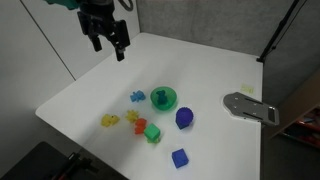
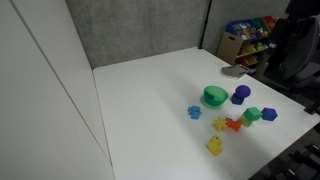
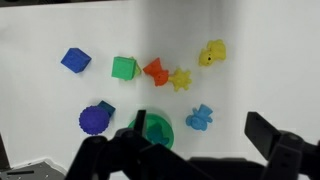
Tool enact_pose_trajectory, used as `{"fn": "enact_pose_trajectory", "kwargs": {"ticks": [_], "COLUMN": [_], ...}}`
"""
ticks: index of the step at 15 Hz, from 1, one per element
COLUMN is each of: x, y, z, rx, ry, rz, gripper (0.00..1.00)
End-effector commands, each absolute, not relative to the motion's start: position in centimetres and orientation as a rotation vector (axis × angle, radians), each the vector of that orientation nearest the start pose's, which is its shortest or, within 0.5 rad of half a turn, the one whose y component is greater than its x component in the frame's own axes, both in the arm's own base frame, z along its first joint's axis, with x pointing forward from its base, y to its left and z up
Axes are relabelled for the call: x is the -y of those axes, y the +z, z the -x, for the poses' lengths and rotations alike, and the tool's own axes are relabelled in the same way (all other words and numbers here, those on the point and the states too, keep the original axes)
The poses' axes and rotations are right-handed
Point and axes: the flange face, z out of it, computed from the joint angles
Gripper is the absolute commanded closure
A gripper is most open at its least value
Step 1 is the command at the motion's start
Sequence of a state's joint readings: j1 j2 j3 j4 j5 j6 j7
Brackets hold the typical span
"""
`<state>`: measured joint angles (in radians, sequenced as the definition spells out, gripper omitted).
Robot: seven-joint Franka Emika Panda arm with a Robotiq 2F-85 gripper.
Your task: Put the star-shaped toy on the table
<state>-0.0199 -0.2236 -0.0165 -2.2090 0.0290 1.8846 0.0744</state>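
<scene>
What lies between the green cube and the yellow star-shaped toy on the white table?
The small orange piece lies between the green cube and the star-shaped toy, close beside the star. The wrist view shows this most clearly.

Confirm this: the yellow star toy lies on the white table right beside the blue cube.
Not right. The star-shaped toy lies on the table right beside the orange piece; the blue cube sits apart. The wrist view shows it.

In the wrist view the bottom edge cuts off my pincer, which hides part of the green bowl. In an exterior view the star-shaped toy is, I think, a yellow speck.
</scene>
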Motion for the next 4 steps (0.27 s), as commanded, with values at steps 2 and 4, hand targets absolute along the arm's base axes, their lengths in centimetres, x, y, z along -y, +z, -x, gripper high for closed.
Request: {"fn": "enact_pose_trajectory", "kwargs": {"ticks": [2, 4], "x": [1.5, 1.5], "y": [46.7, 46.6], "z": [-46.6, -46.5], "rx": [-0.187, -0.186], "ry": [0.154, 0.156], "rz": [3.103, 3.103], "gripper": [0.0, 0.0]}}
